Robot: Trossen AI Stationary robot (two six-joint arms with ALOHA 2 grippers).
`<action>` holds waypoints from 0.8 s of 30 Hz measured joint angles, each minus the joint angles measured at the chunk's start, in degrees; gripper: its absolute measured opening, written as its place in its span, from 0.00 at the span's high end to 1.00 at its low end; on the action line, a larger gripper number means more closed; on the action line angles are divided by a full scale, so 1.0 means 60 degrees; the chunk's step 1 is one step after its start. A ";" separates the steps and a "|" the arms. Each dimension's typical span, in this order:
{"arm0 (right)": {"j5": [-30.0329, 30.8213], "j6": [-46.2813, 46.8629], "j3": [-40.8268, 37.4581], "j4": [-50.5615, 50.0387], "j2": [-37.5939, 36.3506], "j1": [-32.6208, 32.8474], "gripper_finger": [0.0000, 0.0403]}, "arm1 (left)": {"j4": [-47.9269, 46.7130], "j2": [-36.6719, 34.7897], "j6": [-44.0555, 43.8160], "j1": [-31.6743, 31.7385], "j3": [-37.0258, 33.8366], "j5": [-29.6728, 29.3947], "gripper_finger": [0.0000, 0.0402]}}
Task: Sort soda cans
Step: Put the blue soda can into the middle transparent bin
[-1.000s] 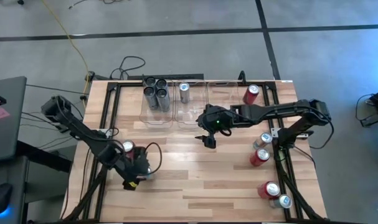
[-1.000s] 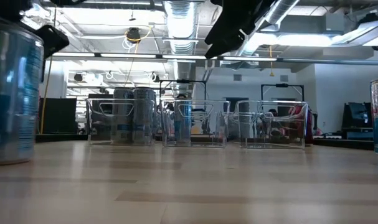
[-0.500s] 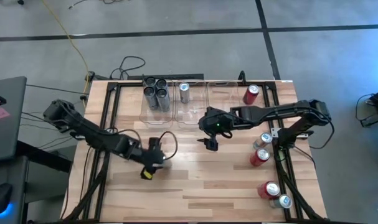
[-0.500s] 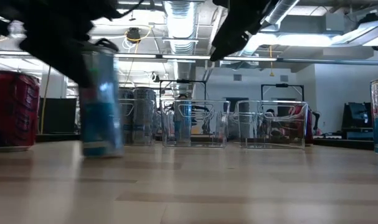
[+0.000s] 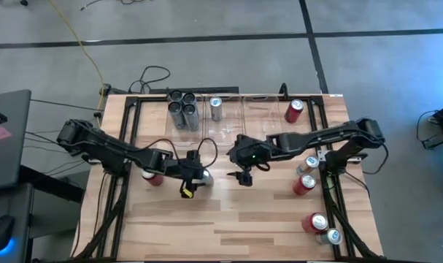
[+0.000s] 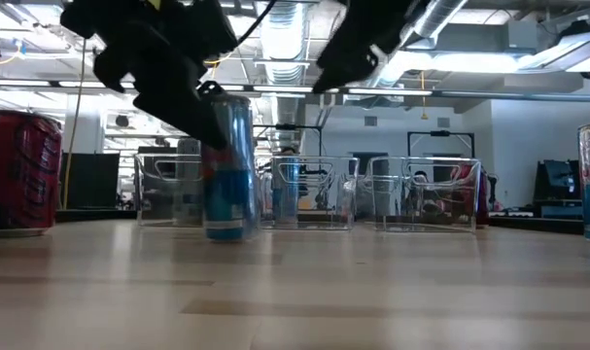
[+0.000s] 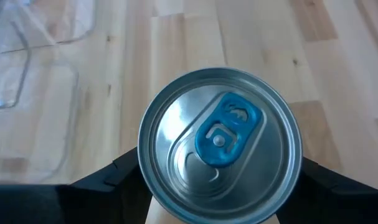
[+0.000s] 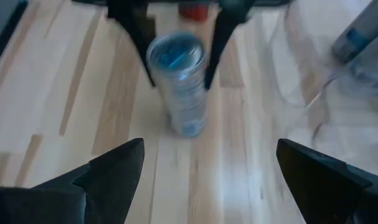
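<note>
Far left: red can [image 5: 153, 177] standing on the tabletop [image 5: 228, 212], just beside the left arm; we also see it at the edge of the low view [image 6: 20, 173].
Left claw [image 5: 195, 177]: we see it pinching a silver-blue can [image 5: 200, 175] from both sides, near mid-tabletop. Low view has that can [image 6: 227, 167] upright, base at or barely off the wood; we can't tell which. Left wrist view looks straight down on its silver top with blue tab [image 7: 220, 146], dark fingers [image 7: 123, 174] on either side.
Back row: three clear bins [image 5: 221, 130] side by side. Left bin holds dark grey cans [image 5: 183, 108], middle bin one silver-blue can [image 5: 216, 107], right bin nothing; a red can [image 5: 294, 110] stands just right of it.
Right claw [image 5: 243, 175]: spread wide, holding nothing, above mid-tabletop just right of the gripped can. Right wrist view faces that can [image 8: 178, 81] between the left arm's fingers.
Right edge: silver-blue can [image 5: 310, 164] and red can [image 5: 303, 184] close together; nearer the front corner, another red can [image 5: 314, 222] touching a silver one [image 5: 331, 237].
</note>
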 joint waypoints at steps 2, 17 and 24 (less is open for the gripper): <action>-0.0035 -0.0007 -0.0003 0.0360 0.0259 -0.0011 0.05 | 0.0143 0.0018 -0.0020 0.0094 -0.0003 -0.0041 0.36; -0.0022 -0.0530 0.0011 0.2080 0.0848 -0.0065 0.05 | 0.0304 -0.0084 -0.0170 0.0495 0.0019 -0.0004 0.11; -0.0282 -0.0591 0.0013 0.3360 0.1086 -0.0313 0.05 | -0.0173 -0.0080 -0.0109 0.0495 0.0022 -0.0003 0.11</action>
